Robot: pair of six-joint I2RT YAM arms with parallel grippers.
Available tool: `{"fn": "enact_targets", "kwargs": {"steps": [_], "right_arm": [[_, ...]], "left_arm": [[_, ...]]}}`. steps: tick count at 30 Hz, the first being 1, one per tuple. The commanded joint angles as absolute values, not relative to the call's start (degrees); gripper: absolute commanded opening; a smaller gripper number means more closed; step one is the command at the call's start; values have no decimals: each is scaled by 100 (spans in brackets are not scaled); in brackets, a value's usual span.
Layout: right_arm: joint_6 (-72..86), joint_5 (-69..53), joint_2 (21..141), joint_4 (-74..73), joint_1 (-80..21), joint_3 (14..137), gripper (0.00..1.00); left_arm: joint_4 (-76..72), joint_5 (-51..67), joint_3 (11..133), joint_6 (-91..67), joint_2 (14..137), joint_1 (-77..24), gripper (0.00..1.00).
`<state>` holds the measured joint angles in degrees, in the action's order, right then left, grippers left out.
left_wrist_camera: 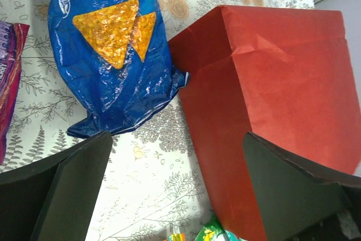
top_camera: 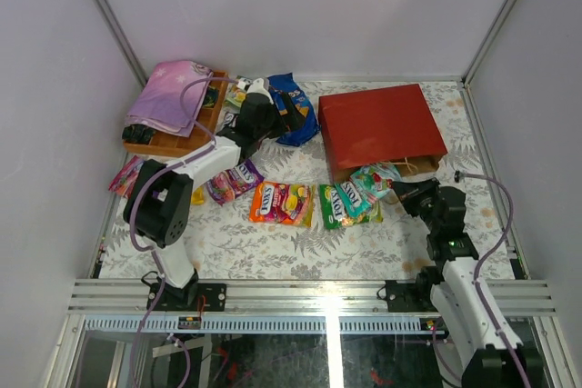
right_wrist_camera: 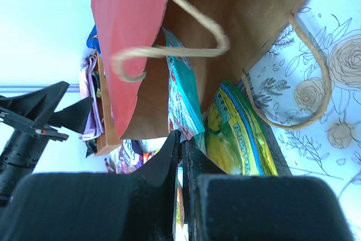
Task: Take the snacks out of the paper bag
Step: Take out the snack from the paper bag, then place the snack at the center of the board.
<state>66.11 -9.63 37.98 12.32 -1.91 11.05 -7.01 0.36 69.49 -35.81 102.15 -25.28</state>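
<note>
Right end effector (right_wrist_camera: 181,136) looks clamped on teal packet (right_wrist_camera: 183,94) edge at paper bag (right_wrist_camera: 130,38) mouth, left end effector (left_wrist_camera: 177,139) wide apart: pinch may slip or drag bag.

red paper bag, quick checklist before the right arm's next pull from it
1. Right hand shut: ok.
2. Teal glossy packet actually pinched: cannot tell; its edge reaches the hand.
3. Red paper bag on its side, mouth facing the arms: ok.
4. Twisted paper handle clear of the pull path: not ok; it loops across the mouth, over the teal packet, and may snag.
5. Left hand open and away from the mouth: ok; it is by the dark-blue chip bag.
</note>
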Motion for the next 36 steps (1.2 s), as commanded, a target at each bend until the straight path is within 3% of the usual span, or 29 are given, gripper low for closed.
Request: {"fn": "enact_targets", "kwargs": {"steps": [1,6,13,16,21,25,31,36], "right_arm": [[5955,-966,2838,-551,-219,1703,0],[6087,-1609,2546,-679,-227,1979,0],[6486,-1521,2721,-572,-714,2719,0],[7004,-954,3022,-31,-1679,2834,0],[6603,815,4430,624,-4342,3545,0],[6136,870,5932,1297,-5269,4326,0],[4990,732,7462,1517,-5216,5957,0],[5019,-394,8534,1822,-4290,6893,0]], "left_arm": [[-1224,225,6842,-3722,9946,-2479,100],[-1334,231,6710,-3806,9901,-2490,100],[-1115,416,6653,-3806,9574,-2197,100],[-1313,911,6430,-4132,9346,-1849,100],[-894,1369,6495,-4221,9260,-1367,100],[-570,1393,6424,-4078,9072,-1047,100],[-561,1523,5971,-4147,8493,-356,100],[-569,1701,5794,-4173,8168,53,100]]}}
